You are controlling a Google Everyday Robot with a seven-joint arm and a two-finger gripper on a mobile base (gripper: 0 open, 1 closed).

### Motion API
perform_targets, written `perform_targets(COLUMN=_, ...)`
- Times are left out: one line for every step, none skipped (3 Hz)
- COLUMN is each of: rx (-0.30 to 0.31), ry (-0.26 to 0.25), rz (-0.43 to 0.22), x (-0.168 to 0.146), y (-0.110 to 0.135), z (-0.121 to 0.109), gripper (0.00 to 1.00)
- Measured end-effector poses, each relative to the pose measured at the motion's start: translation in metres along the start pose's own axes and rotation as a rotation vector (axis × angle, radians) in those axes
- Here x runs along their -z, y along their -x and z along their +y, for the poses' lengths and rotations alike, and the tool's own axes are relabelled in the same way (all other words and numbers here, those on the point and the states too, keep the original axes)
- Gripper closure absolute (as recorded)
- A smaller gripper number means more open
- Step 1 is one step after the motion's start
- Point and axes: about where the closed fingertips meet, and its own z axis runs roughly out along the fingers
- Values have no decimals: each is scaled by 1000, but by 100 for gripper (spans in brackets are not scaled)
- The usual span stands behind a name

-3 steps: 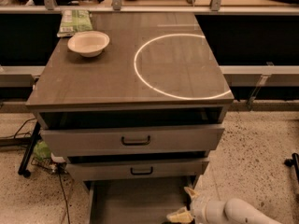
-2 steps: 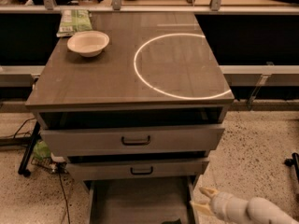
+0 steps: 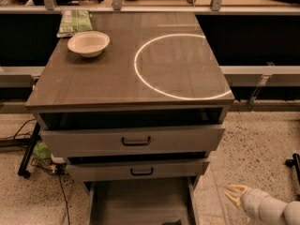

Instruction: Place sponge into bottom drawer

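The bottom drawer (image 3: 136, 200) is pulled out under the cabinet, a shallow grey tray with side rails. A small dark green thing, apparently the sponge (image 3: 171, 222), lies in the drawer at the picture's bottom edge, mostly cut off. My gripper (image 3: 234, 195), with cream fingers, is low at the right, outside the drawer's right rail and above the speckled floor. It is nearly closed and holds nothing.
Two upper drawers with black handles (image 3: 136, 141) are slightly out above the bottom drawer. On the cabinet top stand a cream bowl (image 3: 88, 43) and a green packet (image 3: 75, 21). Cables and a stand foot (image 3: 28, 153) lie on the floor at the left.
My gripper has moved right, from over the drawer's front right corner to outside its rail. The sponge is no longer at the fingers; it lies in the drawer.
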Motion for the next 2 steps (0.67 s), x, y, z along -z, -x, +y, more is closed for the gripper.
perform_targets(rx=0, ry=-18, rz=-3, x=9, y=0, z=-4, gripper=84)
perform_targets(rx=0, ry=-19, rz=-4, x=10, y=1, z=-4, gripper=53)
